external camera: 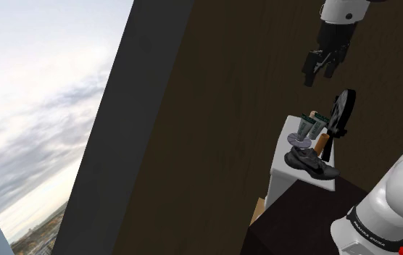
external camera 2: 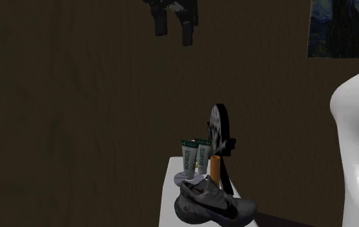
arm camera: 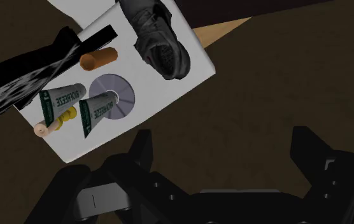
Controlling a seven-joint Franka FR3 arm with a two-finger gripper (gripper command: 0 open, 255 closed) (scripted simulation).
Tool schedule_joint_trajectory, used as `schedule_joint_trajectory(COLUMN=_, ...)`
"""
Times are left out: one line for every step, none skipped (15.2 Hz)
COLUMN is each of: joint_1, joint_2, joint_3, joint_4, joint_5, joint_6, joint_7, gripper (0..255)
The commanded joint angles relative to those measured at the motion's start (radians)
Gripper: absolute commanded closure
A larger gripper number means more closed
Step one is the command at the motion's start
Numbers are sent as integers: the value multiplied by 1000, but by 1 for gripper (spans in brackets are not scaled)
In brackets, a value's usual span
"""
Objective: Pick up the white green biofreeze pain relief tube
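Dark wood-look wall behind a small white table (arm camera: 147, 102). The claw (arm camera: 223, 143) hangs wide open, gripping nothing. Two white-green Biofreeze tubes (arm camera: 99, 109) stand side by side well below the claw, right by a silver disc (arm camera: 123, 92) and a grey sneaker (arm camera: 156, 38).

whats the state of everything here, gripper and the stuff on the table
gripper, open, empty, high above the table
tube by the disc, upright on its cap, not held
other tube, upright beside it
disc, lying flat
shoe, resting on its sole
orange cylinder, upright
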State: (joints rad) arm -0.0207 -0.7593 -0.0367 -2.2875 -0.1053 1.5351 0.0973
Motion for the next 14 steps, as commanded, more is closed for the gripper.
schedule_joint_trajectory(joint_1=0, joint_2=0, joint_3=0, joint_4=0, joint_5=0, joint_6=0, joint_7=0, gripper=0)
schedule_joint_trajectory(joint_1=-8, joint_2=9, joint_3=-14, joint_4=-18, joint_5=-9, joint_6=28, joint_7=-5, gripper=0)
schedule_joint_trajectory(joint_1=-15, joint_2=19, joint_3=-28, joint_4=-34, joint_5=-17, joint_6=57, joint_7=-10, gripper=0)
schedule_joint_trajectory(joint_1=-23, joint_2=30, joint_3=-42, joint_4=-50, joint_5=-26, joint_6=86, joint_7=-14, gripper=0)
schedule_joint_trajectory(joint_1=-31, joint_2=43, joint_3=-56, joint_4=-64, joint_5=-34, joint_6=115, joint_7=-19, gripper=0)
schedule_joint_trajectory(joint_1=-39, joint_2=56, joint_3=-70, joint_4=-77, joint_5=-42, joint_6=144, joint_7=-24, gripper=0)
schedule_joint_trajectory(joint_1=-47, joint_2=72, joint_3=-85, joint_4=-89, joint_5=-49, joint_6=173, joint_7=-28, gripper=0)
schedule_joint_trajectory(joint_1=-54, joint_2=88, joint_3=-99, joint_4=-100, joint_5=-57, joint_6=202, joint_7=-33, gripper=0)
schedule_joint_trajectory(joint_1=-62, joint_2=105, joint_3=-114, joint_4=-110, joint_5=-64, joint_6=232, joint_7=-37, gripper=0)
schedule_joint_trajectory(joint_1=-70, joint_2=124, joint_3=-129, joint_4=-118, joint_5=-71, joint_6=261, joint_7=-42, gripper=0)
schedule_joint_trajectory(joint_1=-77, joint_2=144, joint_3=-143, joint_4=-126, joint_5=-77, joint_6=291, joint_7=-47, gripper=0)
schedule_joint_trajectory(joint_1=-84, joint_2=165, joint_3=-158, joint_4=-132, joint_5=-83, joint_6=321, joint_7=-52, gripper=0)
schedule_joint_trajectory(joint_1=-91, joint_2=187, joint_3=-173, joint_4=-137, joint_5=-88, joint_6=350, joint_7=-57, gripper=0)
schedule_joint_trajectory(joint_1=-98, joint_2=211, joint_3=-188, joint_4=-141, joint_5=-93, joint_6=380, joint_7=-62, gripper=0)
